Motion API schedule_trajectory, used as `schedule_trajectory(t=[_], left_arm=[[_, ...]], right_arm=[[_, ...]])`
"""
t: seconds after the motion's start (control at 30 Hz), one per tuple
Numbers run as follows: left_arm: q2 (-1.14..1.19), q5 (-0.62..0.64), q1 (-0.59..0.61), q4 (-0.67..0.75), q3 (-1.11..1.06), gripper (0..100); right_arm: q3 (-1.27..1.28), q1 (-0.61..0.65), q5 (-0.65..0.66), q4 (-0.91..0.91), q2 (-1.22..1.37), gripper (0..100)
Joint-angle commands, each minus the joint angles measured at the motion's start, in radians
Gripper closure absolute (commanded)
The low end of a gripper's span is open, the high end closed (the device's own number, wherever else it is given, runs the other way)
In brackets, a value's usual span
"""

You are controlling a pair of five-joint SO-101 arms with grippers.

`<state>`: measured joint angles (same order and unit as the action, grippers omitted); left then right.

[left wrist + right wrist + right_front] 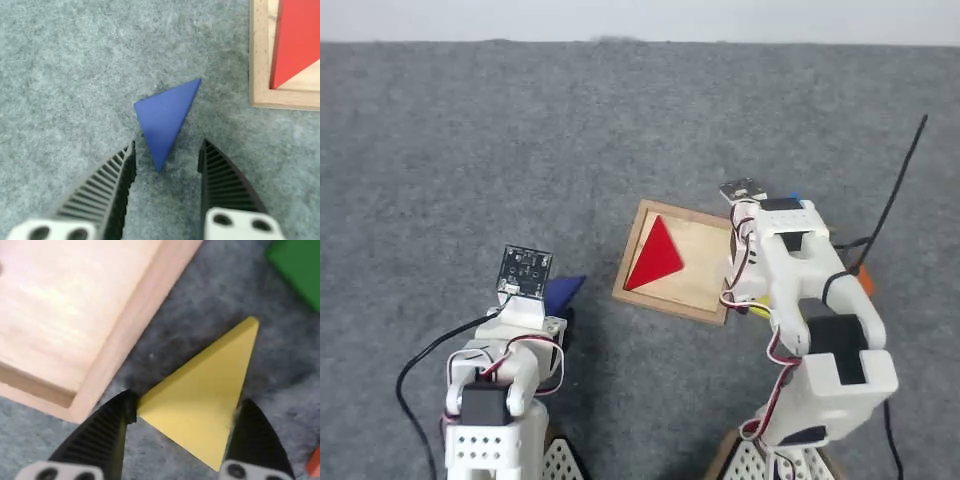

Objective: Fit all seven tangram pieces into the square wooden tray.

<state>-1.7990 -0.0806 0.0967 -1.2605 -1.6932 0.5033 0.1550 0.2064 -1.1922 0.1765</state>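
Note:
The square wooden tray (705,303) lies mid-table with a red triangle (655,255) in its left half. A blue triangle (165,120) lies flat on the mat beside the tray's corner (257,55). My left gripper (168,150) is open just above the mat, and the blue triangle's point sits between its fingers. A yellow triangle (205,405) rests on the mat just outside the tray wall (135,325). My right gripper (186,407) spans it, one finger on its corner and the other against its opposite edge. From above, a sliver of the yellow triangle (757,308) shows under the right arm.
A green piece (300,262) lies beyond the yellow triangle and an orange piece (865,280) sits right of the right arm. Grey mat covers the table. A black cable (895,195) runs off to the far right.

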Motion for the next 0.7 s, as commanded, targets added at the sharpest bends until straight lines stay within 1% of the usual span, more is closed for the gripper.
schedule_trajectory(t=[0.0, 0.3, 0.53, 0.67], left_arm=[[-0.018, 0.011, -0.005, -0.002, 0.010, 80], [-0.018, 0.011, -0.005, -0.002, 0.010, 80], [-0.018, 0.011, -0.005, -0.002, 0.010, 80], [-0.018, 0.011, -0.005, -0.002, 0.010, 80]], right_arm=[[-0.038, 0.008, -0.015, -0.051, -0.094, 81.2], [-0.040, 0.015, -0.015, -0.111, -0.294, 81.2], [-0.055, 0.096, -0.009, -0.113, -0.306, 81.5], [-0.169, 0.114, -0.006, -0.188, -0.303, 81.6]])
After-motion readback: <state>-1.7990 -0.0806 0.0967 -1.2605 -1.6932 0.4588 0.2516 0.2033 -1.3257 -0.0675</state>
